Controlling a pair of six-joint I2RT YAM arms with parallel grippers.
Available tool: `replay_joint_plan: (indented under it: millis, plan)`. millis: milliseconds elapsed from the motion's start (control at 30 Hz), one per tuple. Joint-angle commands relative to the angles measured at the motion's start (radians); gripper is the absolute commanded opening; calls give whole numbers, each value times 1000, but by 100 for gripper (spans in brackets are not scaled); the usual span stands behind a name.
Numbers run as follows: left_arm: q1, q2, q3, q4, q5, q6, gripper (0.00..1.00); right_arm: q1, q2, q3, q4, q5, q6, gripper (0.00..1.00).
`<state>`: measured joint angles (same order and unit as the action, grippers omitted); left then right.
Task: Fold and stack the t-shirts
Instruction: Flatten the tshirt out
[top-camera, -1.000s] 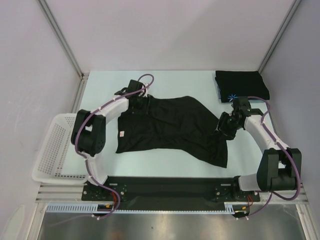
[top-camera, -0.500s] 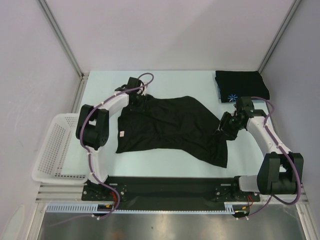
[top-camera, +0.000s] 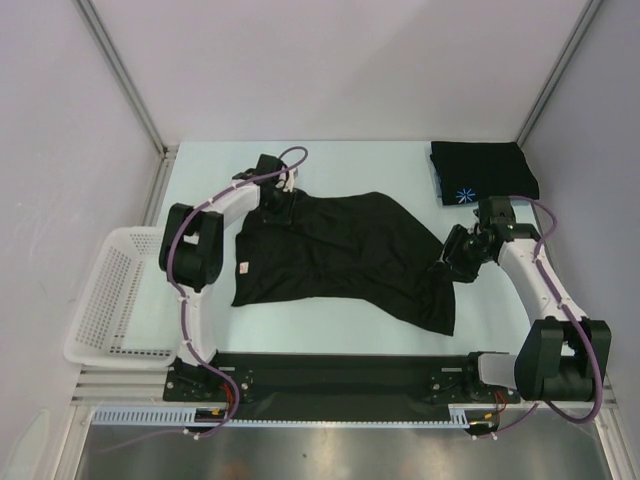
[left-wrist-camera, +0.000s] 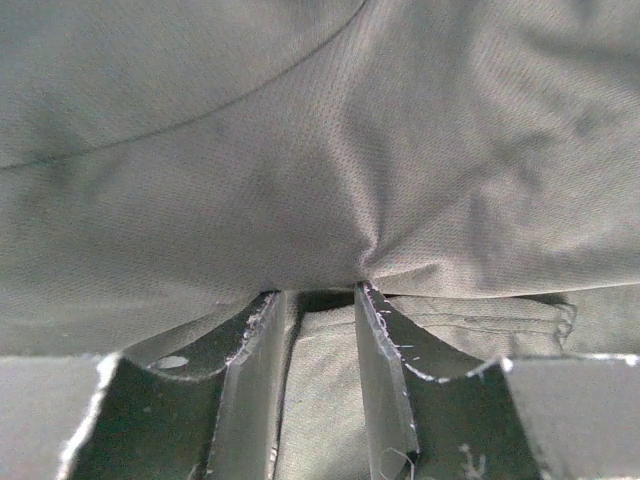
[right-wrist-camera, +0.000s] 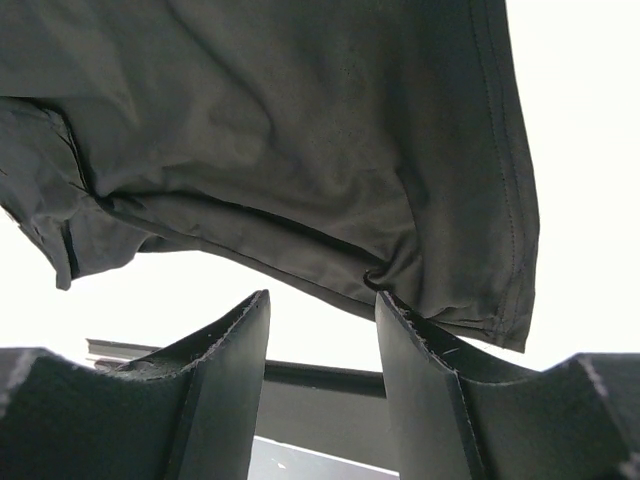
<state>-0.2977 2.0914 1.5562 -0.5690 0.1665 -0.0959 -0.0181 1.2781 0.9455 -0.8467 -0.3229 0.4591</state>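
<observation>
Pale table (top-camera: 330, 165), enclosed by plain walls, is recorded as the work surface.

The left gripper (top-camera: 277, 203) is found pressed against the far-left corner of the spread t-shirt (top-camera: 340, 250). In the left wrist view its fingers (left-wrist-camera: 255, 340) are separated by a narrow gap, and black fabric is gathered into a pucker at the tip of one finger. Whether the cloth is actually clamped cannot be told.

The right gripper (top-camera: 455, 262) is placed at the right edge of the same garment. In the right wrist view its fingers (right-wrist-camera: 420, 370) are seen apart, with bright table visible between them. A fold of fabric is caught at one fingertip only, and nothing is held between the two.

The spread t-shirt is laid crumpled across the middle of the table, and a small white label (top-camera: 242, 266) is noted near its left edge.

A folded t-shirt (top-camera: 490, 165) is located in the far-right corner, well apart from the spread one. A light-blue starburst logo (top-camera: 463, 195) is shown at its near edge, close to the right arm.

A white mesh basket (top-camera: 110, 300) is positioned beside the table's left edge.
</observation>
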Motion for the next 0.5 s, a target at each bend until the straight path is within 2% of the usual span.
replay_joint_plan:
  millis: [0,167,467]
  plan:
    - [6,10,24,-11,30,10,39,-11,-40,-7,-14,-8,1,52]
    - [6,19,10,-6,36,12,41,-19,-54,-14,-15,-11,1,52]
    - [6,-25,-56,20,60,-2,37,-23,-79,-36,-14,-25,12,52]
